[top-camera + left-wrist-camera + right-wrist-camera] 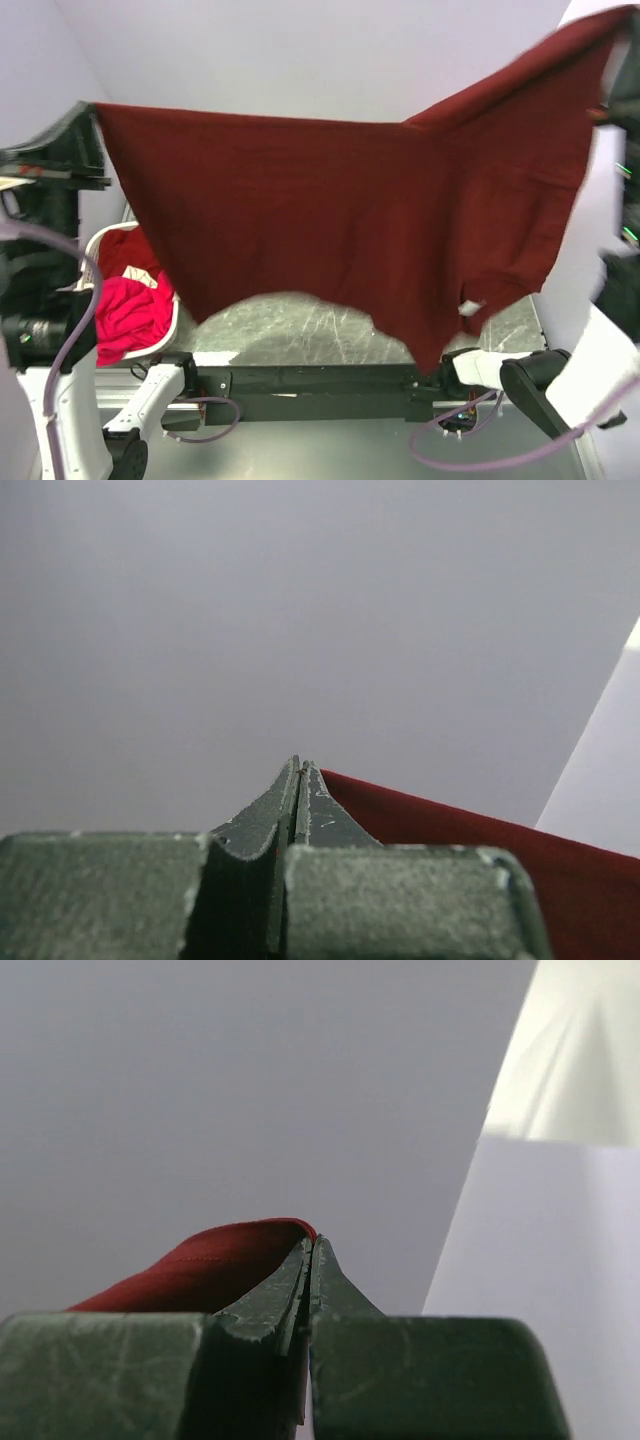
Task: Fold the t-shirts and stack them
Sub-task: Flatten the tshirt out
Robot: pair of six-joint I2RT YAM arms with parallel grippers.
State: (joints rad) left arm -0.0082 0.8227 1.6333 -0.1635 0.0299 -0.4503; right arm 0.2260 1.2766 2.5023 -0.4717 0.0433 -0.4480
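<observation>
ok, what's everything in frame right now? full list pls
maroon t-shirt: 1, dark maroon, held up and spread wide above the table, lower edge hanging free
red shirt: 1, red, bunched in the basket, far side
magenta shirt: 1, magenta, bunched in the basket, near side
basket: 1, white, on the left of the table, partly hidden by the left arm
table: 1, grey marbled top, seen under the hanging shirt
cable: 1 pointed at, purple, looping by the right arm's base; another on the left
left gripper: 1, dark, raised, pinching the maroon shirt's left top corner
right gripper: 1, dark, raised higher, pinching the right top corner
</observation>
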